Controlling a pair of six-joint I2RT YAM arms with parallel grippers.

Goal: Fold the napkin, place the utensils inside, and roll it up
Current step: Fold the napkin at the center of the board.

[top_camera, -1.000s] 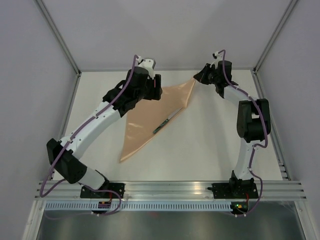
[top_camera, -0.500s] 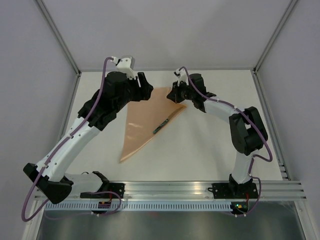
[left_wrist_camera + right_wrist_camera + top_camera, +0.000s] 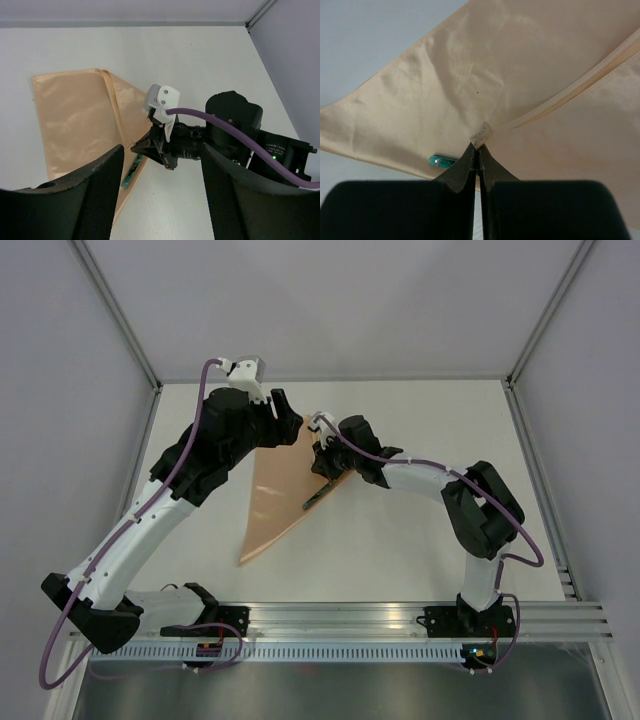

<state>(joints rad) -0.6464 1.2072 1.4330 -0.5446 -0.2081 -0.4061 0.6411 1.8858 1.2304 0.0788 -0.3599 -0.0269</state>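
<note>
The peach napkin (image 3: 268,505) lies on the table, folded into a long triangle pointing toward the near left. My right gripper (image 3: 322,455) is shut on one napkin corner (image 3: 481,132) and holds it over the cloth, pulling a hemmed edge across. One utensil (image 3: 318,497) with a dark green handle lies at the napkin's right edge. Its green end shows in the right wrist view (image 3: 442,161) and in the left wrist view (image 3: 131,170). My left gripper (image 3: 288,418) is partly open and empty, raised above the napkin's far part (image 3: 75,115).
The white table (image 3: 420,540) is bounded by grey walls and a metal frame at the left, the right and the back. An aluminium rail (image 3: 340,618) carries the arm bases at the near edge.
My right gripper has carried the napkin corner from the far right leftward and nearer, over the cloth. My left arm has lifted and drawn back to the left.
</note>
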